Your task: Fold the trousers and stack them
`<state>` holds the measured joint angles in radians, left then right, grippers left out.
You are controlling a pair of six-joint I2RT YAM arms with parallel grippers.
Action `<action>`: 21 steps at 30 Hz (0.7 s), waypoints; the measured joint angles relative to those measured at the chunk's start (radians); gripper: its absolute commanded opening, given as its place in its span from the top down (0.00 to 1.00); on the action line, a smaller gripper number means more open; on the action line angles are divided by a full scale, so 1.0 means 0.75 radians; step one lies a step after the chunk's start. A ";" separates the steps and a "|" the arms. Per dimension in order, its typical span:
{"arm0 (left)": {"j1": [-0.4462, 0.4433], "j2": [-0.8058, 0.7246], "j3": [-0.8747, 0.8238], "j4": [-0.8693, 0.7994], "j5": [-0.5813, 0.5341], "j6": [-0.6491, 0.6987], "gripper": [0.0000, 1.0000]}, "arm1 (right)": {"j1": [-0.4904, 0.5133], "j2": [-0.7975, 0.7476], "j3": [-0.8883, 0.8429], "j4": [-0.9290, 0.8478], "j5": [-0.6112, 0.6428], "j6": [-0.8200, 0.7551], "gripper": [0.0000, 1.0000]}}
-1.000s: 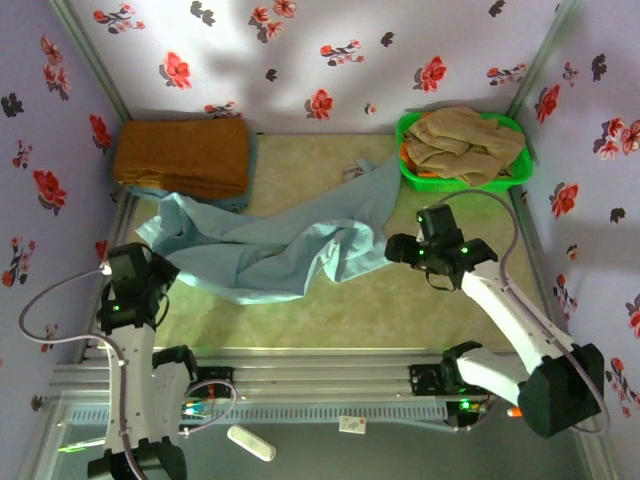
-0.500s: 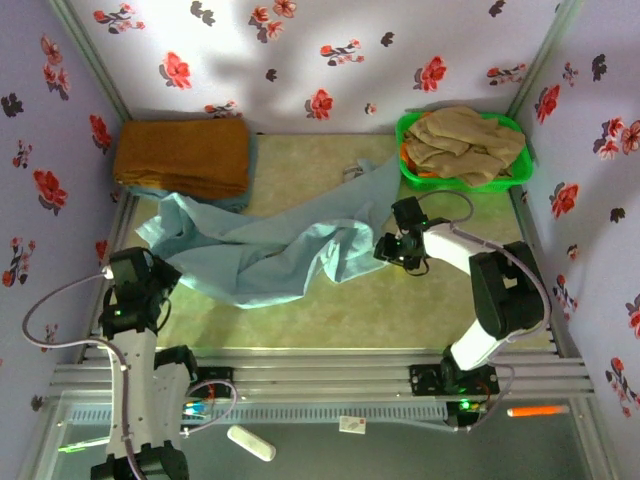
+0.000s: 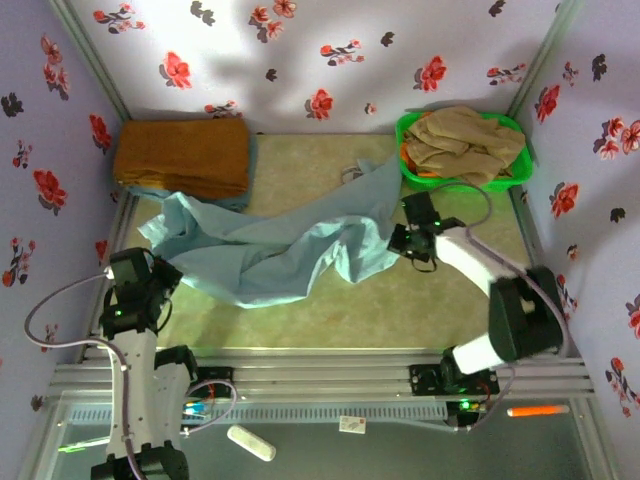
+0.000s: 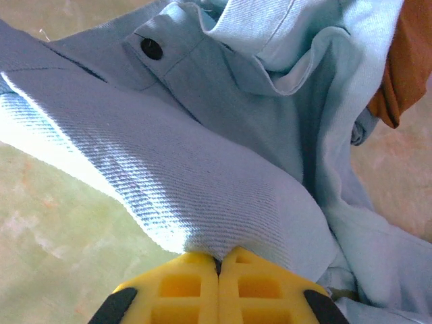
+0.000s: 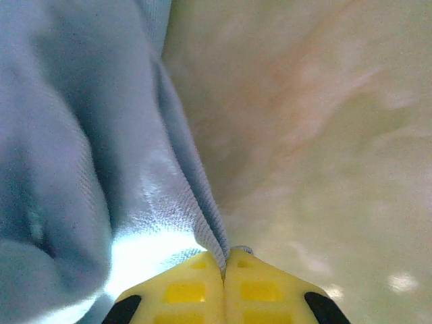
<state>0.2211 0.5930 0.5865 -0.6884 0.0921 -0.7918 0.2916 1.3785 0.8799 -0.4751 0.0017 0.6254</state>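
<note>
Floral-papered walls (image 3: 300, 50) close in a pale green marbled counter (image 3: 400, 310). Across its middle the aqua-blue trousers (image 3: 270, 250) lie crumpled and unfolded, spread from the left side over to the right, with one leg running up toward the far wall. The left hand (image 3: 155, 278) sits at the trousers' near left edge. In the left wrist view its yellow fingers (image 4: 182, 287) are clenched together with a fold of the cloth pinched at their tips, and a dark button (image 4: 151, 48) shows on the waistband beyond. The right hand (image 3: 398, 240) is at the trousers' right edge; in the right wrist view it (image 5: 224, 260) is clenched on a thin hem of the blue fabric. A folded mustard-brown cloth (image 3: 182, 157) lies at the far left corner, touching the trousers. At the far right a green basket (image 3: 515, 172) holds a rumpled beige garment (image 3: 465, 140).
</note>
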 measured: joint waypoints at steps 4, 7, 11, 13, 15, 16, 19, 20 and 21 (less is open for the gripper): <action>0.000 -0.037 -0.012 0.005 0.012 -0.020 1.00 | -0.222 -0.419 -0.001 -0.143 0.153 0.034 1.00; -0.003 -0.058 -0.018 0.004 0.021 -0.031 1.00 | -0.395 -0.656 -0.001 -0.259 0.234 0.055 0.92; -0.012 -0.098 -0.034 -0.007 0.031 -0.054 1.00 | -0.546 -0.827 -0.002 -0.421 0.332 0.095 0.50; -0.012 -0.140 -0.039 -0.038 0.034 -0.058 0.71 | -0.604 -0.874 0.000 -0.481 0.387 0.086 0.37; -0.012 -0.183 -0.037 -0.069 0.045 -0.064 0.28 | -0.628 -0.888 0.015 -0.534 0.410 0.077 0.38; -0.012 -0.197 -0.032 -0.083 0.053 -0.064 0.17 | -0.631 -0.886 0.025 -0.546 0.398 0.074 0.38; -0.012 -0.218 0.005 -0.139 0.074 -0.065 0.11 | -0.622 -0.871 0.036 -0.536 0.270 0.075 0.38; -0.012 -0.227 0.021 -0.153 0.082 -0.068 0.11 | -0.603 -0.860 0.035 -0.527 0.228 0.078 0.38; -0.012 -0.238 0.044 -0.170 0.089 -0.070 0.11 | -0.564 -0.840 0.028 -0.502 0.183 0.082 0.38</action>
<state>0.2123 0.4149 0.6197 -0.8162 0.1589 -0.8444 -0.1314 0.7483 0.9012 -0.8513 0.1390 0.6868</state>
